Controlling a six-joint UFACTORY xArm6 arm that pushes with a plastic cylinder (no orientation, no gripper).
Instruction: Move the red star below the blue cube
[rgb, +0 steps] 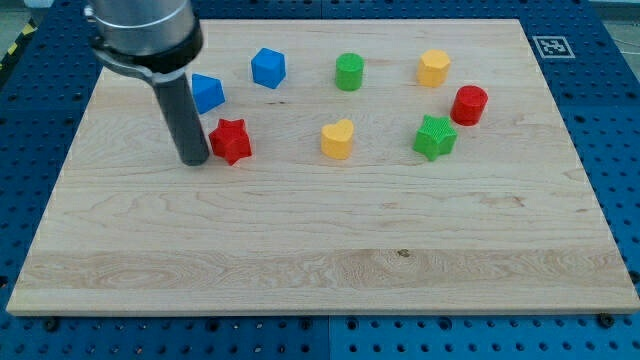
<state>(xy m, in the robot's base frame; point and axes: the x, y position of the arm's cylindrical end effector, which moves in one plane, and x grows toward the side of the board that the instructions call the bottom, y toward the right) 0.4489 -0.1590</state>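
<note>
The red star (232, 139) lies on the wooden board at the view's upper left. My tip (193, 160) stands just left of it, touching or nearly touching its left side. The blue cube (268, 67) sits above and to the right of the star, near the board's top edge. A second blue block (208, 92), wedge-like in shape, lies just above the star and is partly hidden behind my rod.
A green cylinder (349, 72), a yellow block (434, 68) and a red cylinder (469, 104) sit along the top right. A yellow heart (338, 139) and a green star (435, 137) lie mid-board. The board (320, 260) rests on a blue perforated table.
</note>
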